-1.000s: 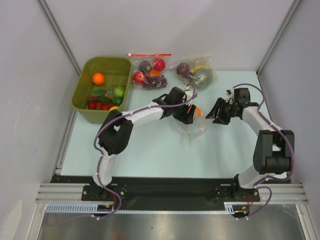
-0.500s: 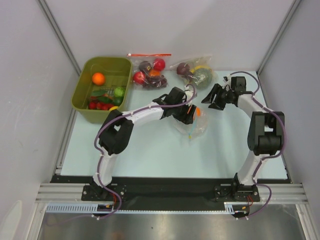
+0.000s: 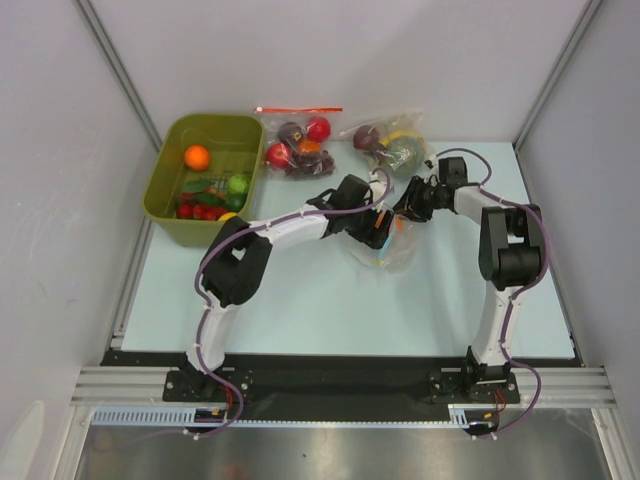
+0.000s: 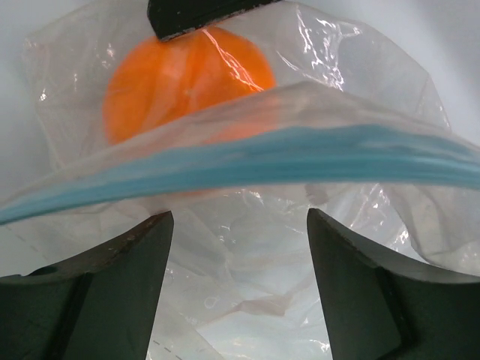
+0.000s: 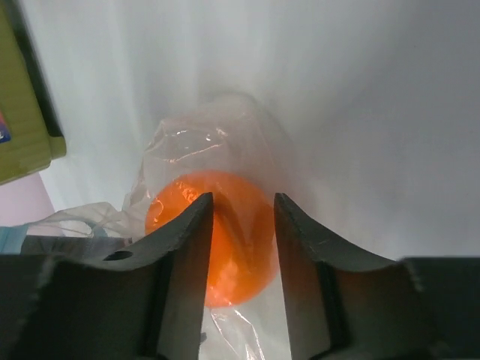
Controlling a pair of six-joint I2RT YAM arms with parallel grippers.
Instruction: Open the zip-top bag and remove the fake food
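Note:
The zip-top bag [image 3: 388, 256] lies crumpled at mid-table, with its light-blue zip strip [image 4: 300, 150] running across the left wrist view. One orange fake fruit [image 3: 397, 223] sits inside it, also seen in the left wrist view [image 4: 172, 90] and the right wrist view [image 5: 240, 251]. My left gripper [image 3: 377, 231] is open, its jaws spread over the bag's clear film just below the strip [image 4: 240, 225]. My right gripper [image 3: 406, 205] is closing at the bag's far side. Its fingertips are over the bagged orange fruit [image 5: 243, 204], one across its middle and one at its right edge. No other fruit shows in this bag.
An olive bin [image 3: 166, 190] at the back left holds an orange fruit, green fruits and red cherry tomatoes. A clear bag with a red-orange strip [image 3: 298, 145] and another bag with purple and green fruit [image 3: 392, 143] lie at the back, just beyond my grippers.
My right gripper has swung left and toward the back, from beside the bag to its far end at the orange fruit. The left arm and the bag have stayed put.

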